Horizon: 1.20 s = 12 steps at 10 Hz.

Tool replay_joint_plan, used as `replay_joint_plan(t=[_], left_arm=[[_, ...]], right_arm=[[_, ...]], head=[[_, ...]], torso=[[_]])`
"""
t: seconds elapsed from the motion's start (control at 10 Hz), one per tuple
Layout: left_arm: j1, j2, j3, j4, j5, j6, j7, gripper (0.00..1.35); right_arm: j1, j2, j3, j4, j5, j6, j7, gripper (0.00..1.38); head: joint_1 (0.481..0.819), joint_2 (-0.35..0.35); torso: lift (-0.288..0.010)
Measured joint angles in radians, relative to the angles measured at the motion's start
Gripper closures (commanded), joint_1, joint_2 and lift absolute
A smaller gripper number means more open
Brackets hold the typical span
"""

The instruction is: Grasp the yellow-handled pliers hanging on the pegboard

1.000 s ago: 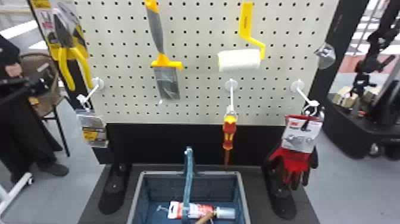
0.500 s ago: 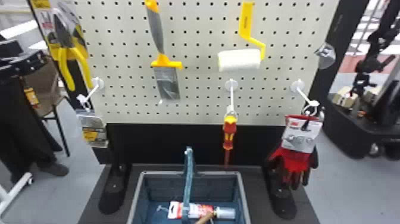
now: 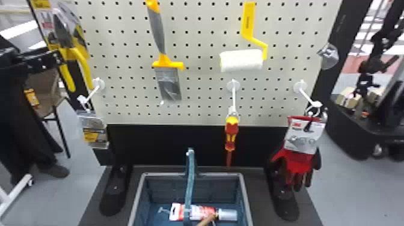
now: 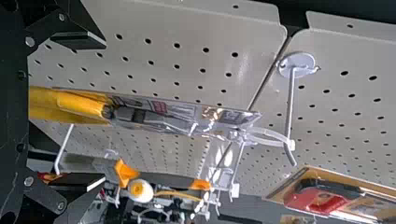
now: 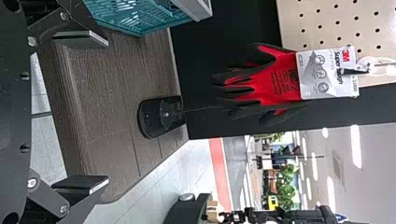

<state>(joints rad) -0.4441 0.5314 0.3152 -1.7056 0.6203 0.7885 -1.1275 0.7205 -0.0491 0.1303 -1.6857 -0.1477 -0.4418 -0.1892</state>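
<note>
White pegboard (image 3: 210,99) over dark table (image 5: 102,121), grey floor (image 3: 345,186), blue basket (image 3: 243,195)

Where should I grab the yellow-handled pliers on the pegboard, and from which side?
Probably the yellow handles, which hang free below the packaged head. Come from the left edge of the board with the left gripper: its open fingers straddle the handles there.

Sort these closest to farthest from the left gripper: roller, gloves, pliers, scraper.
Head view, from the left gripper:
1. yellow-handled pliers, far left
2. scraper, upper middle
3. paint roller, upper right
4. red gloves, lower right
</note>
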Motion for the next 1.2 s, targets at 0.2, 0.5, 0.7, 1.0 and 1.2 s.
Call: replay_joint_plan(t=[0.2, 0.5, 0.7, 1.0, 1.2], left_arm=[[-0.064, 0.033, -0.048, 0.039, -0.003, 0.003, -0.064, 0.29], [-0.159, 0.080, -0.104, 0.049, -0.074, 0.030, -0.100, 0.63], [-0.167, 0.087, -0.122, 0.048, -0.101, 0.070, -0.102, 1.07], [-0.185, 0.100, -0.136, 0.048, -0.139, 0.065, -0.120, 1.22], [-0.191, 0.102, -0.143, 0.048, -0.136, 0.058, -0.120, 1.22]], right_arm=[[-0.003, 0.000, 0.003, 0.003, 0.000, 0.000, 0.000, 0.26], [-0.001, 0.000, 0.003, 0.003, -0.003, 0.000, 0.000, 0.26], [0.001, 0.000, 0.003, 0.001, -0.003, 0.000, 0.000, 0.26], [0.001, 0.000, 0.003, 0.001, -0.003, 0.000, 0.000, 0.26], [0.002, 0.000, 0.003, 0.001, -0.003, 0.000, -0.001, 0.26]], head=[[0.549, 0.000], [0.549, 0.000], [0.549, 0.000], [0.549, 0.000], [0.549, 0.000]], torso=[[-0.100], [-0.100], [-0.100], [-0.100], [-0.100]])
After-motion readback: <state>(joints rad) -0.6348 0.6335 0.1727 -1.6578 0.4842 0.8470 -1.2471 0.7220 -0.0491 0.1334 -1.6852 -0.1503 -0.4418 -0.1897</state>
